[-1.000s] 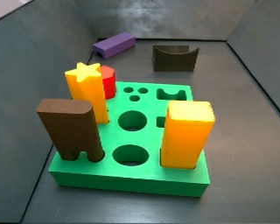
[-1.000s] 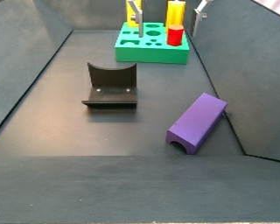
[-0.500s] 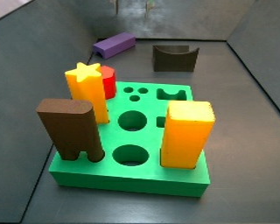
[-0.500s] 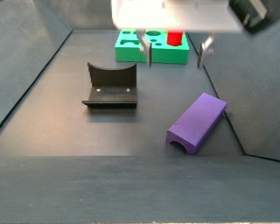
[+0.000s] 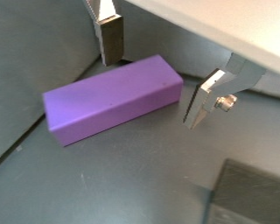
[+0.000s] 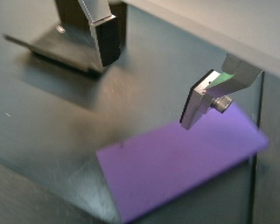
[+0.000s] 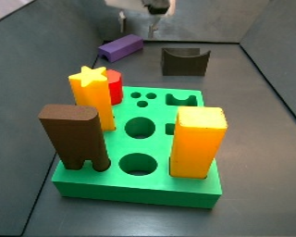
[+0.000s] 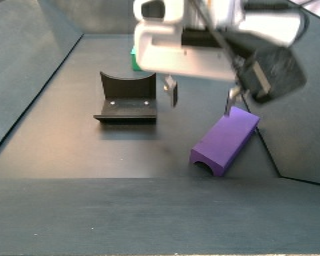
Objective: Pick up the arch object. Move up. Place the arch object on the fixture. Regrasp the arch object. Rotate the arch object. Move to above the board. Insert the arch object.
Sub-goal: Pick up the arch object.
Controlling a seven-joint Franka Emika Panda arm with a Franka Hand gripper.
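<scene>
The arch object (image 8: 226, 139) is a long purple block lying flat on the grey floor close to a side wall; both wrist views show it (image 5: 113, 96) (image 6: 184, 166). My gripper (image 8: 200, 98) hangs open just above its far end, with nothing between the silver fingers (image 5: 111, 39). In a side view the gripper (image 7: 136, 26) is above the block (image 7: 119, 45). The dark scooped fixture (image 8: 127, 97) (image 7: 184, 61) stands apart from the block, and a corner of it (image 6: 60, 48) shows in a wrist view. The green board (image 7: 138, 195) lies further off.
The board carries a dark brown tall block (image 7: 73, 137), an orange-yellow square block (image 7: 198, 141), a yellow star peg (image 7: 92, 93) and a red cylinder (image 7: 115, 88). Sloping grey walls enclose the floor, one right beside the arch object.
My gripper has come down from above into the side views and now hovers open over the purple block. The block, fixture and board have not moved.
</scene>
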